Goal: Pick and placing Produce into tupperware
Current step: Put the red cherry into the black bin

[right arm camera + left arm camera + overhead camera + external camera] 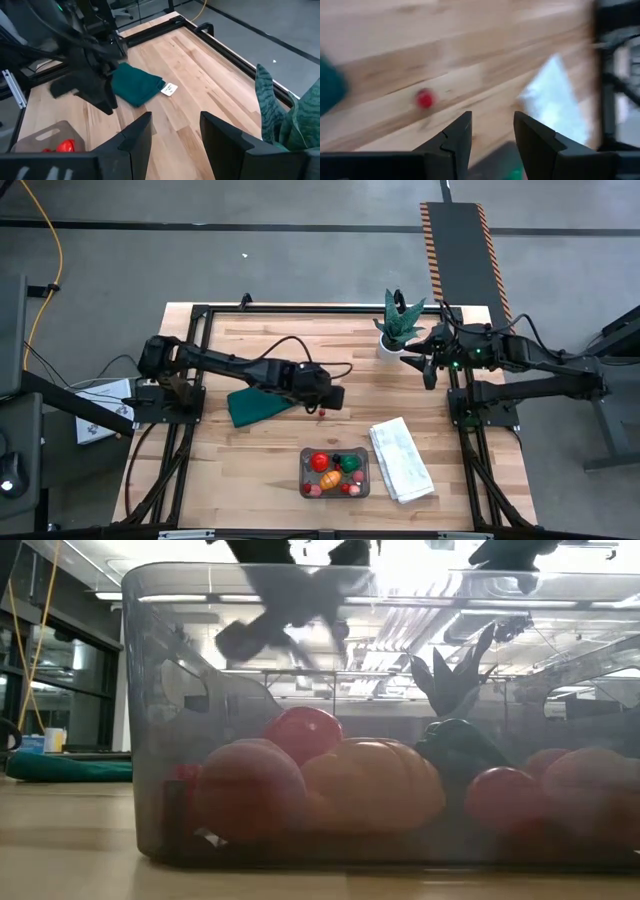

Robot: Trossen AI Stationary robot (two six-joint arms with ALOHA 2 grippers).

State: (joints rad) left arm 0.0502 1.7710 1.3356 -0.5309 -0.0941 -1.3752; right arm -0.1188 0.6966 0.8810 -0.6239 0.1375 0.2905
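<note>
The left gripper (322,404), jaws apart and empty, hovers mid-table over one small red fruit (322,415); the container (334,473) of produce sits nearer. A careless grab could roll the fruit away. The right gripper (428,370) waits far right, jaws apart.

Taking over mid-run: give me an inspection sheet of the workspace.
Surface: wooden table, bare between items.
Job's things: tupperware holds several produce pieces; one small red piece lies loose on the wood.
Clutter: green cloth, white towel, potted plant.
Grippers: left gripper open, empty, above the loose red piece; right gripper open, empty, beside the plant.
Cables: yellow cable on the floor.
Surroundings: striped ramp beyond the table.
</note>
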